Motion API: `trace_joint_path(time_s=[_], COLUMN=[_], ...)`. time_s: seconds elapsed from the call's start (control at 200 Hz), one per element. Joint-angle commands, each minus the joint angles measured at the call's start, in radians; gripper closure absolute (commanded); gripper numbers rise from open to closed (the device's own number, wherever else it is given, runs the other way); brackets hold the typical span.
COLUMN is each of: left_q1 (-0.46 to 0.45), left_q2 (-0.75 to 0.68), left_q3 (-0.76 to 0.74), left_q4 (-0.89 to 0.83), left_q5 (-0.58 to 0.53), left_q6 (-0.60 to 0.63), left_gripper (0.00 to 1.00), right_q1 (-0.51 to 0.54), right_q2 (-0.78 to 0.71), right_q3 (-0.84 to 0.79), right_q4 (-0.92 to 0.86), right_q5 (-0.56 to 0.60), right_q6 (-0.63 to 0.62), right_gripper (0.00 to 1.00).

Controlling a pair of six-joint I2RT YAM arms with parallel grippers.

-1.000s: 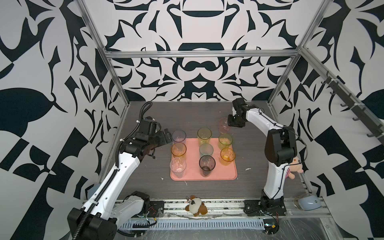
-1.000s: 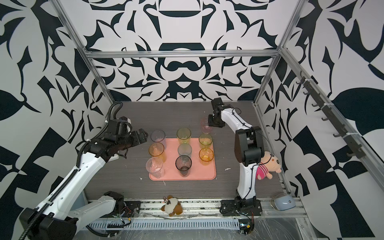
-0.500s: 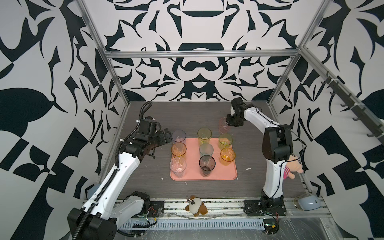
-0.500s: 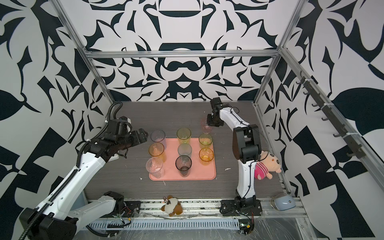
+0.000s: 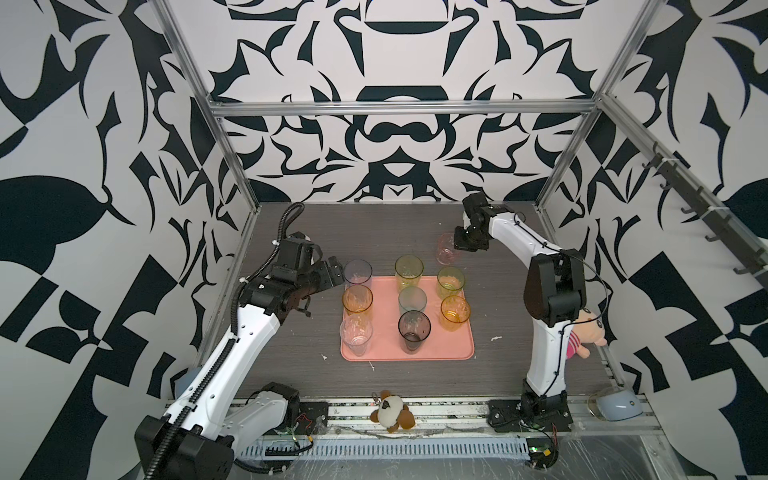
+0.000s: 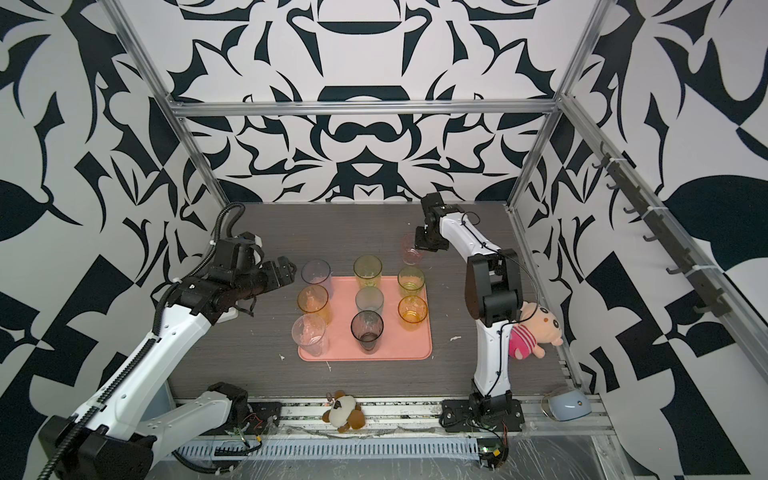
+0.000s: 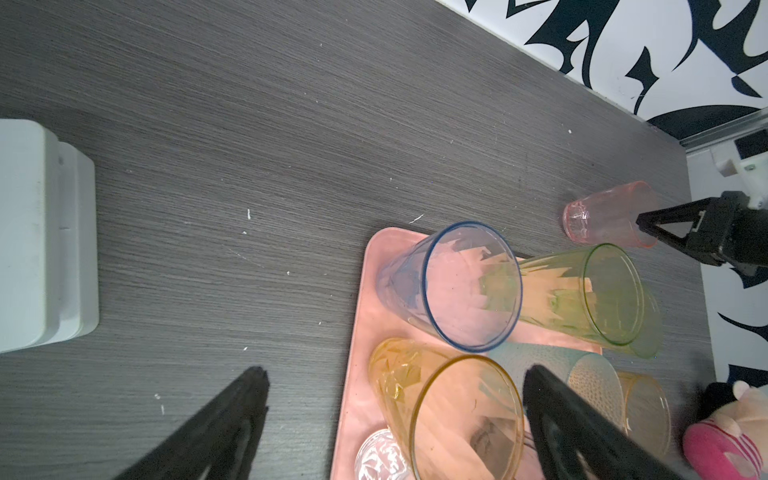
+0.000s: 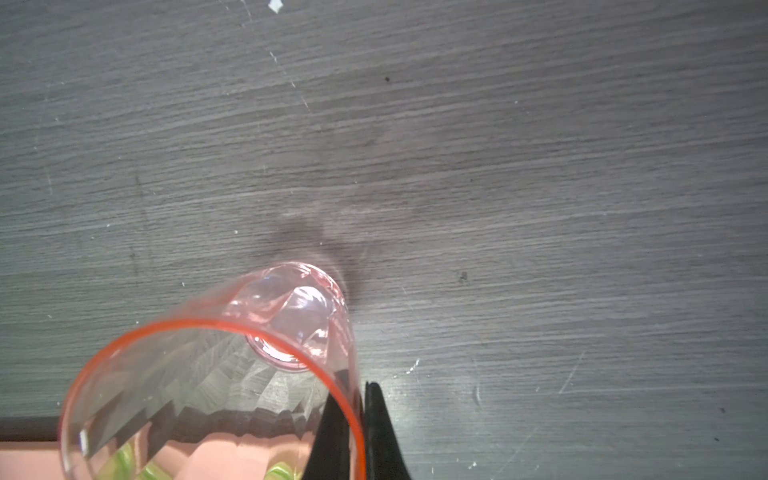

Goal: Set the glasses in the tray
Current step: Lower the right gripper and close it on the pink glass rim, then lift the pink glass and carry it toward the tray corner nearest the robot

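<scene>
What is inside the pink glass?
Only one finger of the right claw, which is shut on the rim of the pink glass. Otherwise it is empty, and its see-through walls hide nothing.

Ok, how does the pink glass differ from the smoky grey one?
The pink glass is outside the tray; the grey glass is inside it. The right gripper pinches the pink glass's rim; the grey glass stands free. Both are see-through tumblers.
</scene>
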Motion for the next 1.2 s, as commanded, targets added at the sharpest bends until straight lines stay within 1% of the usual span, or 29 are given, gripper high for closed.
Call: trace_joint_path(time_s=[0.0,0.305,0.63,0.76,0.94,1.19], left_q1=[-0.002,-0.002,-0.002,-0.002,-0.002,-0.002], left_q2=[-0.010,-0.006,-0.019,-0.046,-0.074,-0.085], left_q3=[-0.018,-0.023,-0.025,-0.032,-0.042,-0.058], left_q4=[0.008,0.028,0.023,0.036,0.046,0.048], left_q5=[0.013,0.028,0.046,0.091,0.092,0.103], left_q6=[-0.002,-0.006,-0.017,-0.026,-0.032,-0.034], left_gripper=[0.01,0.00,0.01,0.01,0.00,0.00], right_q1=[-0.004,-0.004,-0.004,-0.004,-0.003,0.005], right_q2=[-0.043,-0.147,-0.321,-0.407,-0.533,-0.689], right_q3=[0.056,0.048,-0.015,-0.057,-0.115,-0.176], right_q4=[-0.048,-0.129,-0.203,-0.225,-0.246,-0.330], right_q5=[0.039,0.076,0.097,0.084,0.058,0.034], right_q6=[-0.017,-0.026,-0.011,0.029,0.065,0.081], right_gripper=[1.00,1.00,1.00,1.00,1.00,1.00])
